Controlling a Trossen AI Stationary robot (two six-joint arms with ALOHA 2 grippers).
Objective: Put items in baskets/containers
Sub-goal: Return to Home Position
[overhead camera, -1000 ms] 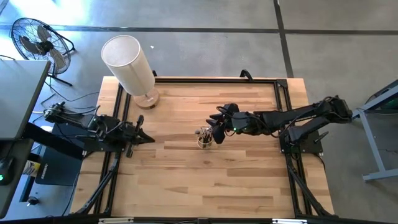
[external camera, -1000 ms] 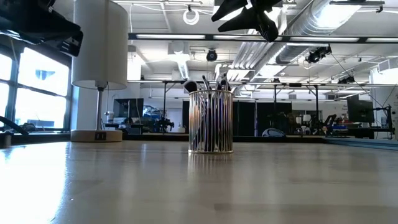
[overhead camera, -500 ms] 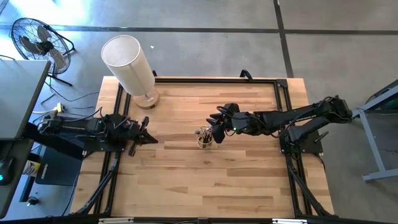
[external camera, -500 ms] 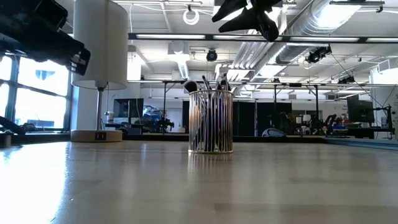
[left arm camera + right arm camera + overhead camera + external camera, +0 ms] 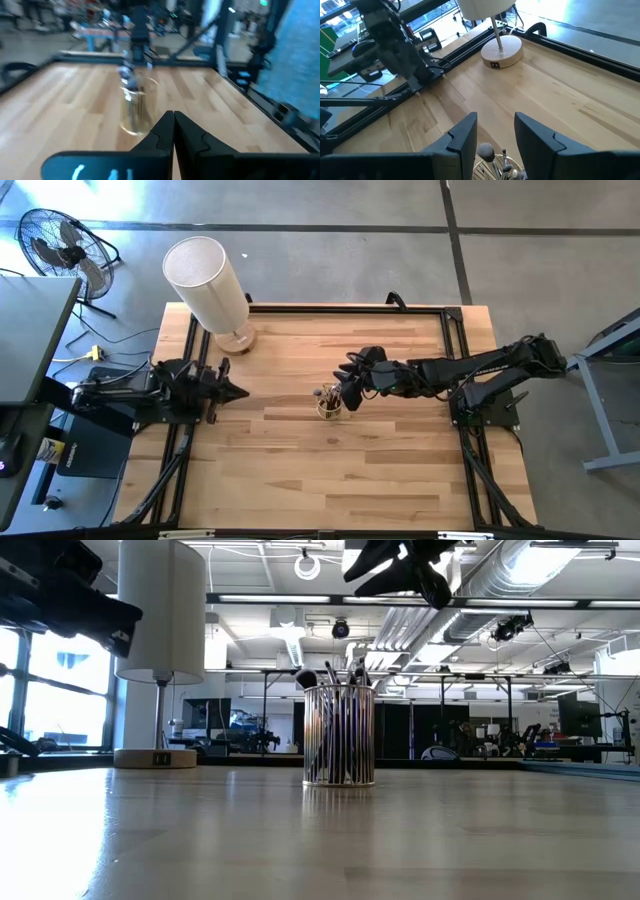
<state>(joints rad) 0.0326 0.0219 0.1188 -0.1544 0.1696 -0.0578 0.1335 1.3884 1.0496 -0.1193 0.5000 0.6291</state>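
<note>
The small clear cup (image 5: 329,404) stands upright on its base in the middle of the table, full of thin makeup brushes (image 5: 337,675) that stand on end with their tips above its rim (image 5: 340,689). My right gripper (image 5: 350,387) hovers open just above and to the right of the cup. In the right wrist view its fingers (image 5: 466,136) stand either side of the brush tips (image 5: 486,151) and clear of them. My left gripper (image 5: 238,392) is shut and raised near the table's left edge, pointing at the cup (image 5: 136,107).
A big white cylinder lamp (image 5: 208,285) on a round wooden base (image 5: 502,52) stands at the far left corner. Black rails (image 5: 345,308) frame the wooden table top. Bare wood lies all around the cup. A floor fan (image 5: 60,242) stands beyond the table.
My left gripper, still shut, has shifted a little toward the table's far edge; it dipped and then came back up somewhat. The cup and brushes have not moved.
</note>
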